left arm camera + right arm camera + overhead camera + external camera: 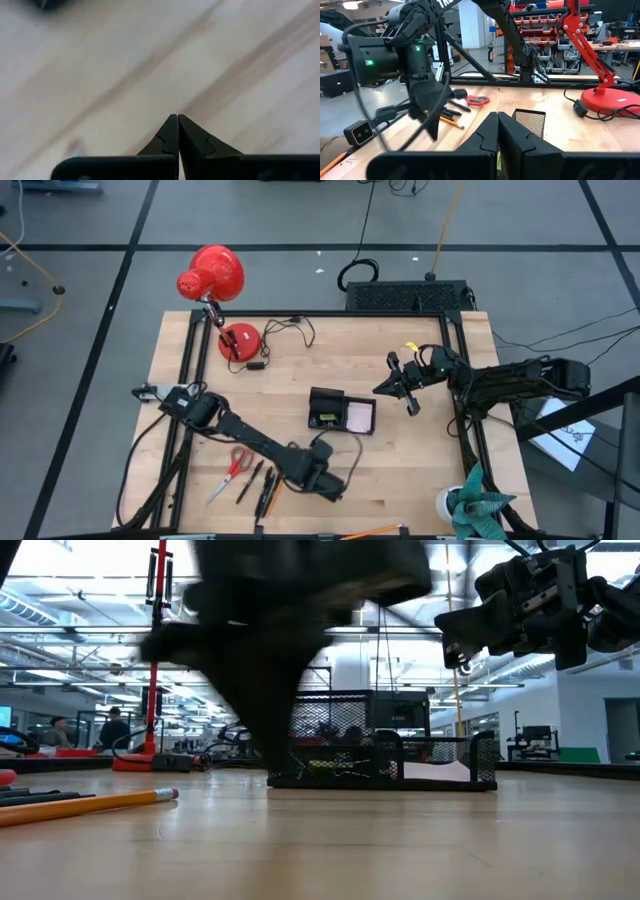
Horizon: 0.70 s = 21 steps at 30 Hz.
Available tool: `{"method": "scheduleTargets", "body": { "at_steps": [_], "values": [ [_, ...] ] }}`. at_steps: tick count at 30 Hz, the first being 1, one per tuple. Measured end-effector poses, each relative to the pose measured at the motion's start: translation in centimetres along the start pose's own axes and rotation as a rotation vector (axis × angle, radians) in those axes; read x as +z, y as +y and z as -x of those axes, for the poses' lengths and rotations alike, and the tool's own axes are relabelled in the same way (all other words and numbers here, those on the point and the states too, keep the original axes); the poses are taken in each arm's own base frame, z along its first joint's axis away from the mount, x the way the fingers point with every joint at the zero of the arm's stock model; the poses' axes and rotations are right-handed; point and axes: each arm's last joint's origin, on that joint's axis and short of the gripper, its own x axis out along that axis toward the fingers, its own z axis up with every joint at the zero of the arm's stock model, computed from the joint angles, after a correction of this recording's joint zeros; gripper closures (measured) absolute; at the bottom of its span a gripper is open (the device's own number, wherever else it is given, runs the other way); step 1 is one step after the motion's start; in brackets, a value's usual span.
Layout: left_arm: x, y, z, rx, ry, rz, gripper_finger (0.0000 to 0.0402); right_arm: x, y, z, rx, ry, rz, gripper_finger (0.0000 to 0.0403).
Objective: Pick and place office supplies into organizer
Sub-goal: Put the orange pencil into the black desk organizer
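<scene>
A: Where are the supplies found?

B: The red-handled scissors (pixel 235 465), black pens (pixel 250 480) and orange pencils (pixel 272 498) are laid on the worktop (pixel 400 470) near its front edge, apart from the organizer (pixel 340 410) at the middle.

A: How are they expected to handle?

B: Light, stiff and thin, likely slippery; a pencil is best taken mid-shaft, the scissors at the pivot.

A: And the arms?

B: The left gripper (pixel 330 485) is held low just beside the pencils, fingers (pixel 170 137) pressed together, nothing held. The right gripper (pixel 408 402) is kept raised right of the organizer, fingers likewise closed and empty.
</scene>
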Motion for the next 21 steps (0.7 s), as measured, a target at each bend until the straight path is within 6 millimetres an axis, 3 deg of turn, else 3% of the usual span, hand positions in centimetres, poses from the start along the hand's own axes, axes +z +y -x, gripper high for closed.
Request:
{"method": "scheduleTargets", "body": {
  "at_steps": [4,11,21],
  "values": [
    [-1.6,1.1,0.4,0.124,0.104,0.042,0.0391,0.0,0.0,0.0,0.0,0.0,0.0,0.0401],
    [-1.3,1.5,0.3,0.155,0.149,0.081,0.0382,0.0,0.0,0.0,0.0,-0.001,0.001,0.0401],
    [-0.5,2.8,0.4,0.275,0.161,0.044,0.0264,0.0,0.0,0.0,0.0,0.004,-0.003,0.0401]
  ]
}}
